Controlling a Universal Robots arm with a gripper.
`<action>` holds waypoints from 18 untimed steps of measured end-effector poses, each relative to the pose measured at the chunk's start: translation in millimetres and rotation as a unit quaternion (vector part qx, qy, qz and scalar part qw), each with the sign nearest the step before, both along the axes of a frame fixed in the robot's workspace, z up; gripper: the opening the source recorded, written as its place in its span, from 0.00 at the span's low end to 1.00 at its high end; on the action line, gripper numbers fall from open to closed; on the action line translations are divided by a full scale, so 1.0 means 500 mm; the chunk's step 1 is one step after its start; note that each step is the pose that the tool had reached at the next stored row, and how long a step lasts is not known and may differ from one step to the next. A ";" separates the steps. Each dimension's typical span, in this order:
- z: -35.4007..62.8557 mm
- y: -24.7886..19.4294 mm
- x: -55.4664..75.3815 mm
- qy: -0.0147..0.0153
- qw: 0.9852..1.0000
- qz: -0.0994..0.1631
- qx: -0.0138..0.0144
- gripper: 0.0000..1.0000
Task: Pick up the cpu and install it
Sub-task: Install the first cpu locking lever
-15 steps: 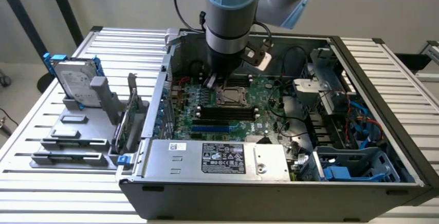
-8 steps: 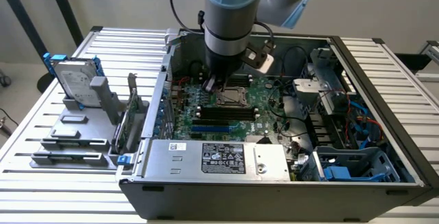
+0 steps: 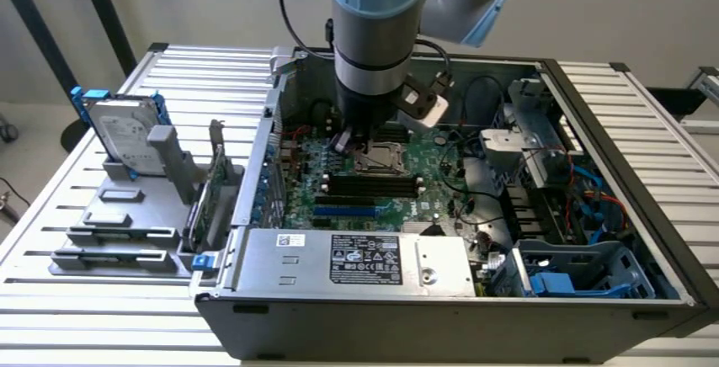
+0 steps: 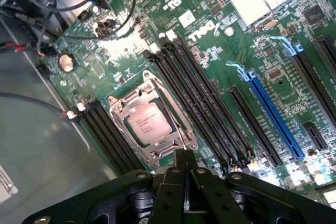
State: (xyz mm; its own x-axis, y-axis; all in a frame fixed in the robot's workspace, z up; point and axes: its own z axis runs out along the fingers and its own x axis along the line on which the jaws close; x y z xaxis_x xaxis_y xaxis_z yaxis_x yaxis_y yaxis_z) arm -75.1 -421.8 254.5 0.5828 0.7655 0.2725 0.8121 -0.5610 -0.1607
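Your claw is pinched fully closed, holding nothing, hovering just over the socket frame edge. The cpu sits inside that socket on the green motherboard, lying flat. In the exterior view, the hard drive stands at 9 o'clock from the case, on the slatted surface.

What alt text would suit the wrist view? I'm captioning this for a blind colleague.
A silver-topped cpu sits inside the metal socket frame on a green motherboard, with the shut black gripper just beside the frame and holding nothing. Rows of black memory slots flank the socket, and a long blue expansion slot runs alongside.
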 end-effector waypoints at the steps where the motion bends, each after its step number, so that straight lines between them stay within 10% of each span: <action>1: 0.000 -0.0011 0.000 0.002 1.000 -0.003 0.000 0.11; 5: -0.002 -0.0029 0.000 0.018 1.000 -0.009 0.000 0.11; 9: -0.007 -0.0030 0.000 0.027 1.000 -0.014 -0.001 0.11; 18: -0.030 -0.0028 0.000 0.034 0.999 -0.017 -0.002 0.11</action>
